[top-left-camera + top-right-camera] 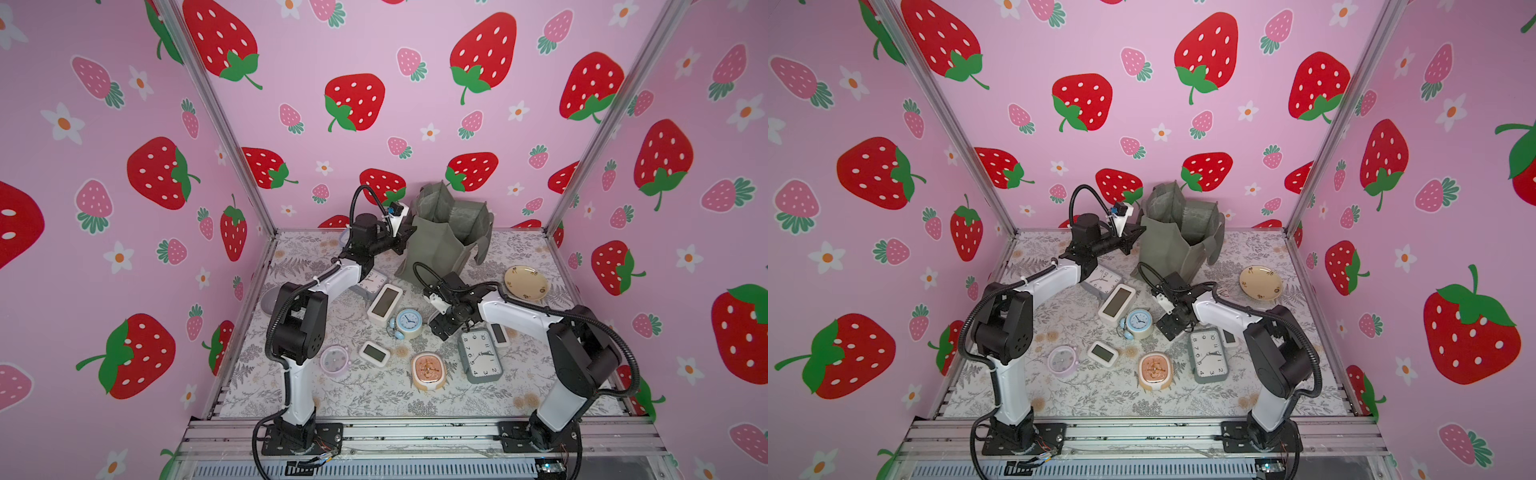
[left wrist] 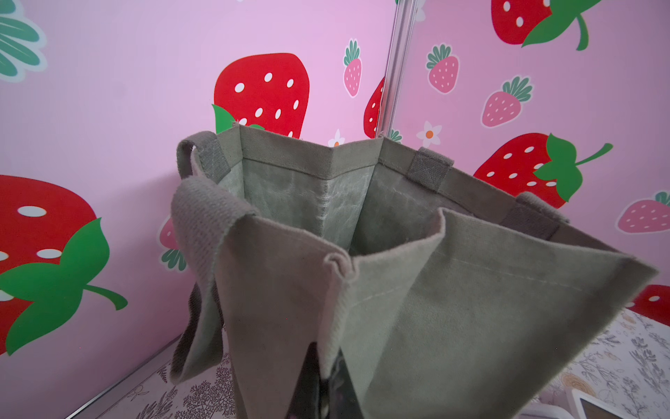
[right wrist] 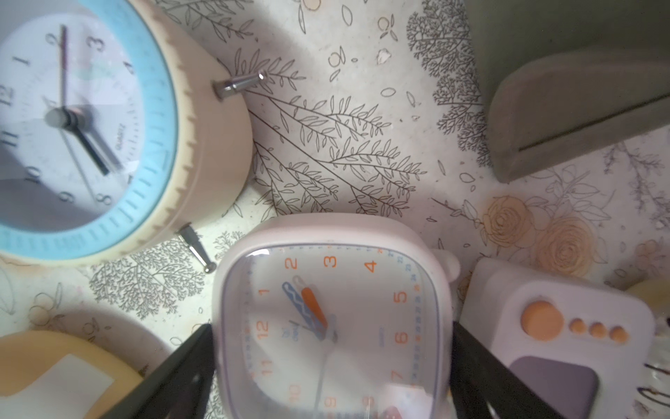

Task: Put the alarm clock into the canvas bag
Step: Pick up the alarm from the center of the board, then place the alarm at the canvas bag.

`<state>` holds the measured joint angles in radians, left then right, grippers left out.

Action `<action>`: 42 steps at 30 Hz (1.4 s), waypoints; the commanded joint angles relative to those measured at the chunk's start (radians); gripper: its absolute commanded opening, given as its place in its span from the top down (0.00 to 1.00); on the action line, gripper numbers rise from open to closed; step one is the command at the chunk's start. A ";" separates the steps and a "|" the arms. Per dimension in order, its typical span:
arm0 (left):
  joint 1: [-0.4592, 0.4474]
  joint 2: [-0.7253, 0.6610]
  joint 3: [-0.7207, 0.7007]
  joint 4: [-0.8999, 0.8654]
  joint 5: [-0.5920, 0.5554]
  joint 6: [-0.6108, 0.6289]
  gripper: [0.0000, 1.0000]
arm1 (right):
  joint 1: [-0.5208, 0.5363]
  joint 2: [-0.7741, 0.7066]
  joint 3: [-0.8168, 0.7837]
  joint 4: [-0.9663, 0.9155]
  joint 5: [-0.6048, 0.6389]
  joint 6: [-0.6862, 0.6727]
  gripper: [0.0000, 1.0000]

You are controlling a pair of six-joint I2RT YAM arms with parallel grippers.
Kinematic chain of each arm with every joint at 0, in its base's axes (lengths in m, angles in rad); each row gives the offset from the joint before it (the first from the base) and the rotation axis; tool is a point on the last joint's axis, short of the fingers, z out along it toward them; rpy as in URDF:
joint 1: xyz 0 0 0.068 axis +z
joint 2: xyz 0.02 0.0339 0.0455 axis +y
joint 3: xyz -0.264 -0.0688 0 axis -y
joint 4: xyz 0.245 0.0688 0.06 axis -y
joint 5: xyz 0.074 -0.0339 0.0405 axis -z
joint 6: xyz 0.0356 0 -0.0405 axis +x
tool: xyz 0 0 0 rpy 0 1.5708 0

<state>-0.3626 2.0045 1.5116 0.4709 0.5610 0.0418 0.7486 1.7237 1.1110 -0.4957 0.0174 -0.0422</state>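
The canvas bag [image 1: 436,245] [image 1: 1167,249] stands open at the back of the table, grey-green, its handles hanging down. My left gripper [image 1: 406,235] [image 1: 1137,233] is shut on a fold of the bag's near rim [image 2: 337,265]; its fingertips [image 2: 308,381] pinch the fabric. The alarm clock [image 3: 362,290], white and square with orange numerals, lies face up between the fingers of my right gripper [image 3: 331,324]. One black finger rests against each side of it. In both top views my right gripper [image 1: 440,328] [image 1: 1169,328] hides this clock.
Several other clocks lie around: a blue round one [image 1: 409,322] [image 3: 90,127], a white digital one [image 1: 384,303], a grey rectangular one [image 1: 480,355], an orange one [image 1: 428,370], a lilac one [image 1: 334,359]. A yellow plate [image 1: 525,282] sits back right.
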 commanded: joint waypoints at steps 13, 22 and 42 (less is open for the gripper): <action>0.002 0.022 0.018 0.010 0.010 0.018 1.00 | 0.007 -0.149 0.031 -0.084 -0.056 0.007 0.18; 0.003 0.028 0.019 0.009 0.010 0.021 1.00 | 0.006 -0.277 0.126 -0.128 -0.096 0.001 0.19; -0.020 0.031 0.016 -0.006 0.003 0.049 1.00 | -0.160 -0.300 0.572 -0.030 -0.113 -0.015 0.21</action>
<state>-0.3733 2.0205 1.5116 0.4736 0.5594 0.0612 0.6201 1.4021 1.6390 -0.6037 -0.0650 -0.0643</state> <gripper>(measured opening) 0.066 0.932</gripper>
